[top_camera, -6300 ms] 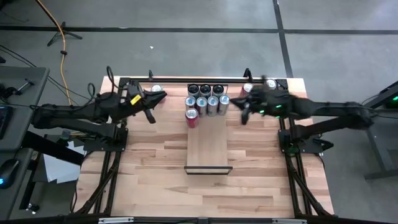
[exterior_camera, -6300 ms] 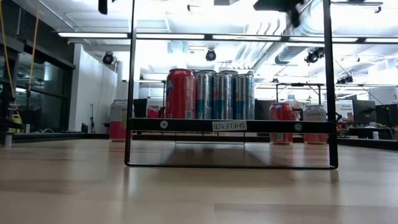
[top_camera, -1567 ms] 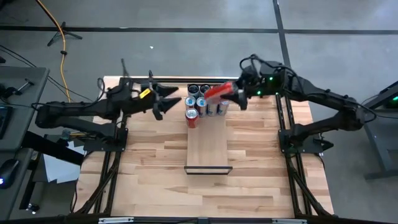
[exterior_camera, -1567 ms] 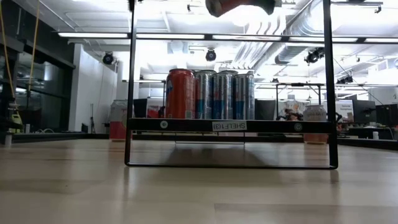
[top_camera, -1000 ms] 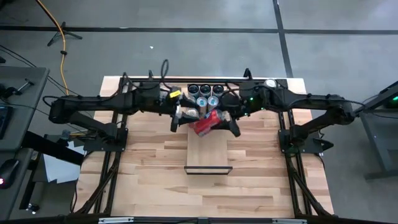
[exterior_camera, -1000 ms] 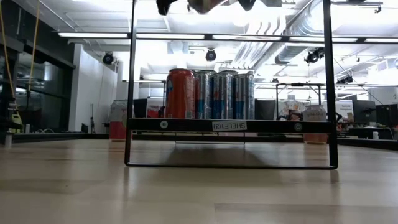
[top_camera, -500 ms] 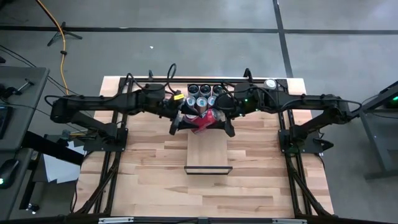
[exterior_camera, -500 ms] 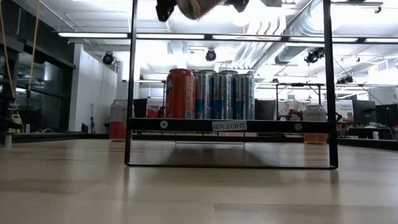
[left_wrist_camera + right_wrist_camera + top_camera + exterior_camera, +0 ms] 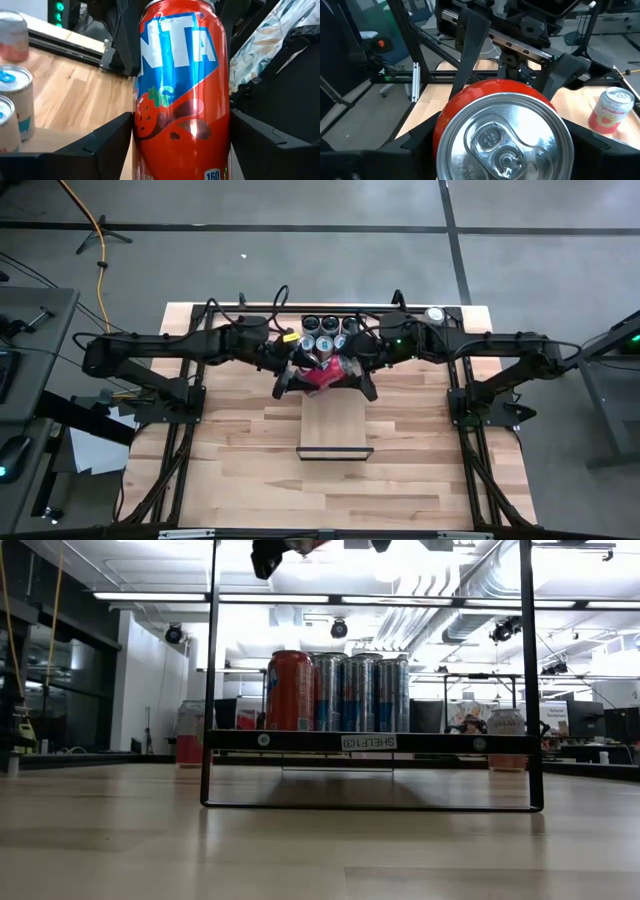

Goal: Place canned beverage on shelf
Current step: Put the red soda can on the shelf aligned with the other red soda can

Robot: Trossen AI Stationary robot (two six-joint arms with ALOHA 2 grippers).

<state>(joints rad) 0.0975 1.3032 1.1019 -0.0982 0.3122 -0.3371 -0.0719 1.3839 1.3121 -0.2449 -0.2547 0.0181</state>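
Both tools, left (image 9: 290, 372) and right (image 9: 358, 373), now grip one red can (image 9: 322, 374) above the shelf (image 9: 334, 420), the left having just closed in, so a handover looks underway.

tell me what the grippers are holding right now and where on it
Both grip one red can above the shelf: the left gripper across its side wall, the right gripper around its top end.

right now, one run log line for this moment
red strawberry soda can | between left gripper and right gripper | above pale wood shelf | not placed
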